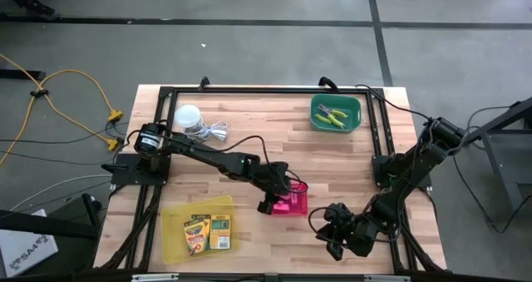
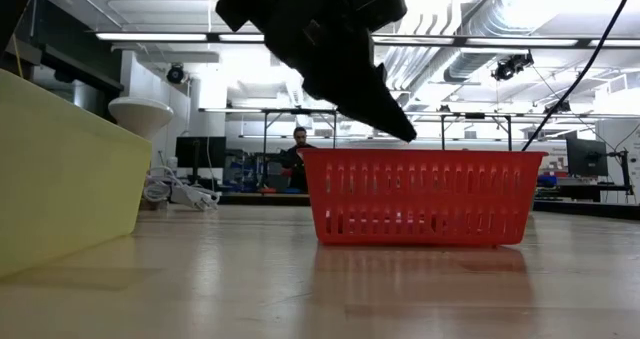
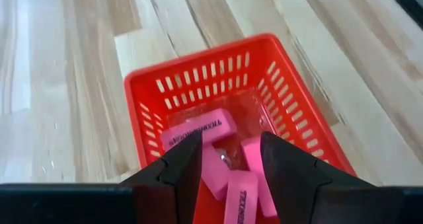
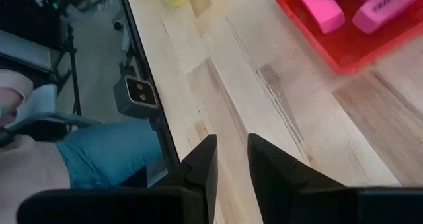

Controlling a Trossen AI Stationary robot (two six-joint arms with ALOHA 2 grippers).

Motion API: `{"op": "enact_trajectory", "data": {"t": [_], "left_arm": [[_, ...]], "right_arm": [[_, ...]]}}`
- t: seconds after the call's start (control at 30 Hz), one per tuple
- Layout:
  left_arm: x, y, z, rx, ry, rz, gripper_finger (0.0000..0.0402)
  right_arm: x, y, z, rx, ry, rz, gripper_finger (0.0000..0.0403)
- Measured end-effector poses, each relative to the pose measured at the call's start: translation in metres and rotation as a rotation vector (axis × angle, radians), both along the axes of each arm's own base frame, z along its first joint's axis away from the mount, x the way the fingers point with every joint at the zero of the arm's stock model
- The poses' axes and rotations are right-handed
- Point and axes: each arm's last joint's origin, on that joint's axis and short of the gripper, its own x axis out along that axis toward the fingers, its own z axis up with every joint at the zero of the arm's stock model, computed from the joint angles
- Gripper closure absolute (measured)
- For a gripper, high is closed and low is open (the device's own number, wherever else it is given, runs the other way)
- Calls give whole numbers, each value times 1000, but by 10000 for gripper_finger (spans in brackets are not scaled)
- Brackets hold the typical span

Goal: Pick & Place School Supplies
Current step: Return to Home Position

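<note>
Left tool hovers spread above pink erasers in red bin.

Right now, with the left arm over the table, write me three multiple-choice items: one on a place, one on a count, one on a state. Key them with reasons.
1. Where do the green-handled tools lie? A. yellow tray B. green tray C. red basket
2. How many crayon boxes are in the yellow tray? A. two B. four C. none
3. How is the left gripper? A. shut on an eraser B. open and empty C. shut on a crayon box
1 B: the high view shows them in the green tray. 2 A: two boxes lie side by side. 3 B: its fingers stand apart above the pink erasers.
</note>
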Motion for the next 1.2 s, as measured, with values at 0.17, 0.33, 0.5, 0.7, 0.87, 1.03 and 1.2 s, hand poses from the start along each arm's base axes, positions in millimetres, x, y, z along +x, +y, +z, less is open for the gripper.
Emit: {"op": "enact_trajectory", "data": {"t": [0.17,0.33,0.5,0.7,0.87,1.03,1.2], "left_arm": [[-2,7,16,-51,-33,51,252],[-10,25,45,-151,-77,42,252],[-22,51,68,-260,-86,-75,252],[-38,78,78,-322,-34,-149,252],[-51,81,89,-299,-22,-159,252],[-66,81,109,-254,-61,-146,252],[-86,82,130,-168,-93,-73,252]], "right_arm": [[2,-1,2,-44,-68,-54,331],[5,-7,5,-146,-146,-110,331],[11,-22,19,-187,-183,-108,331],[10,-50,53,-251,-264,-16,331],[3,-74,82,-306,-352,56,331],[-4,-92,101,-363,-422,117,331],[-2,-101,104,-422,-439,178,331]]}}
